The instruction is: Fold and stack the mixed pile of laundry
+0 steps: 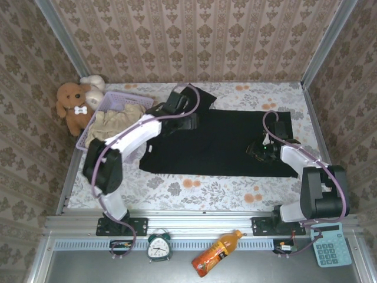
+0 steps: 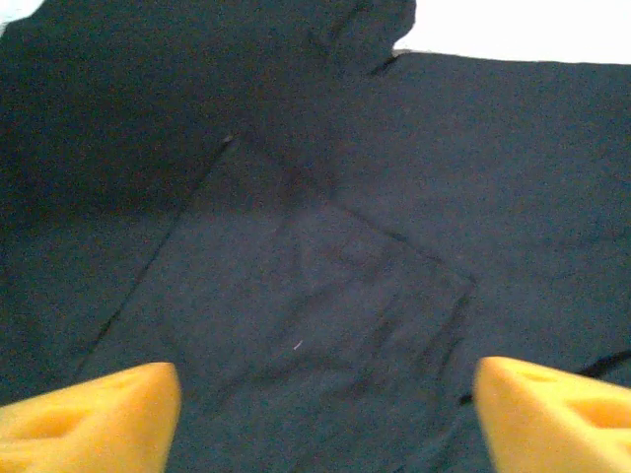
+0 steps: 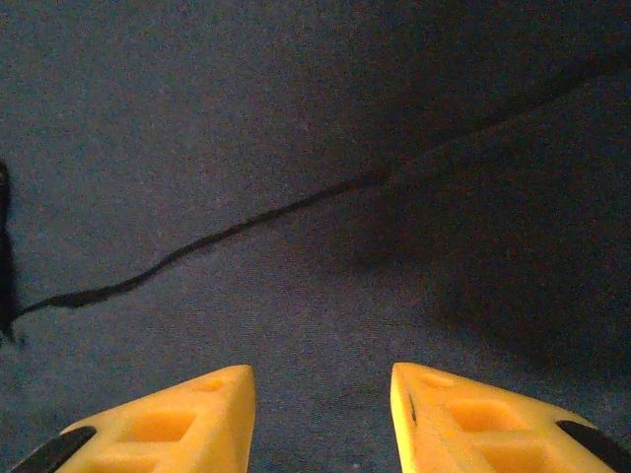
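Laundry lies in two places in the overhead view. The black garment [image 1: 224, 144] is spread flat across the middle and right of the flowered table [image 1: 194, 188]. The cream garment [image 1: 115, 124] is bunched inside the lavender basket [image 1: 115, 97] at the left. Two teddy bears [image 1: 73, 106] sit in the back left corner, just beside the basket. The left gripper [image 1: 184, 118] is over the black garment's back left part. The right gripper [image 1: 262, 150] is over its right end. On the near ledge are an alarm clock [image 1: 159, 246], an orange bottle [image 1: 215, 253] on its side, and a calculator [image 1: 331, 244].

From the left wrist, the left gripper [image 2: 325, 419] is released. Its yellow fingers [image 2: 94, 414] stand far apart at the lower corners with nothing between them. Below them is the black garment [image 2: 325, 246], with faint creases and a folded flap. A pale strip of table [image 2: 513, 25] shows at the top right.

From the right wrist, the right gripper [image 3: 320, 414] has its jaws apart, with a gap between the yellow tips. Nothing is pinched there. It sits close over the black garment [image 3: 296, 128], where a dark edge line [image 3: 246, 227] runs slantwise across the cloth.
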